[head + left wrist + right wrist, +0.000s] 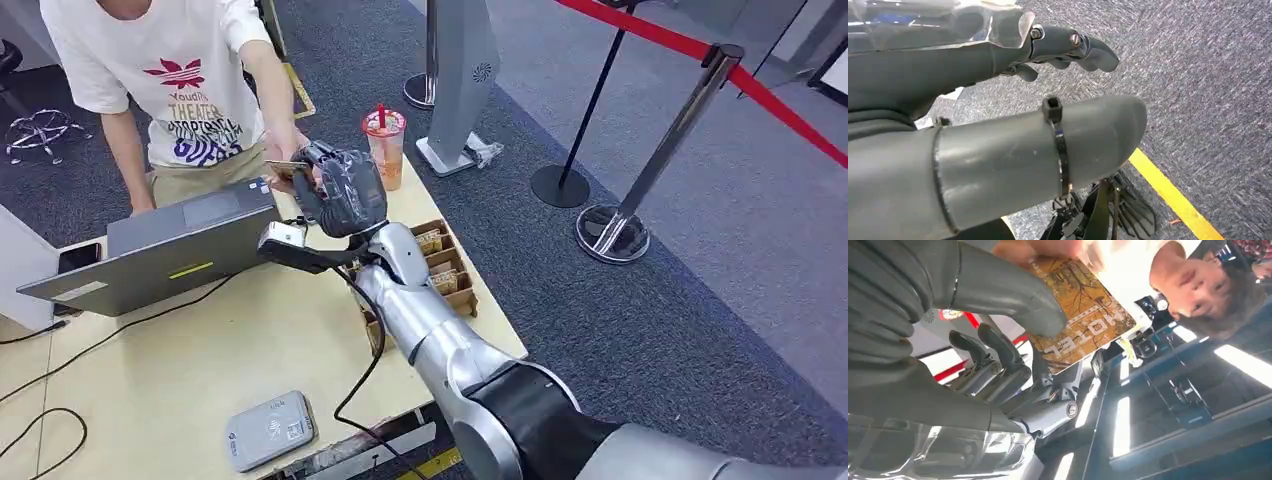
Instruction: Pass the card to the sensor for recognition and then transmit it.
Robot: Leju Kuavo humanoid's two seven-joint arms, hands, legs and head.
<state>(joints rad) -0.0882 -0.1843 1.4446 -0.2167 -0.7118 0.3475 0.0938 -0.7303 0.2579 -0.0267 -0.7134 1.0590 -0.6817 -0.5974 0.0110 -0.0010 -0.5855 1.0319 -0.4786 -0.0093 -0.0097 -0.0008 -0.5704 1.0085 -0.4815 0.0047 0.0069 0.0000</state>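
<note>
Right robot hand (340,190) pinching card (1080,315), person's hand (285,172) touching card

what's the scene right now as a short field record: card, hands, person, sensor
card: brown card printed HOTEL, pinched by right hand
person: hand touching the card's far end, across the table
sensor: grey reader at the table's near edge, apart from the card
left hand: hangs over carpet, holding nothing, fingers curled
stage: handover under way
</note>
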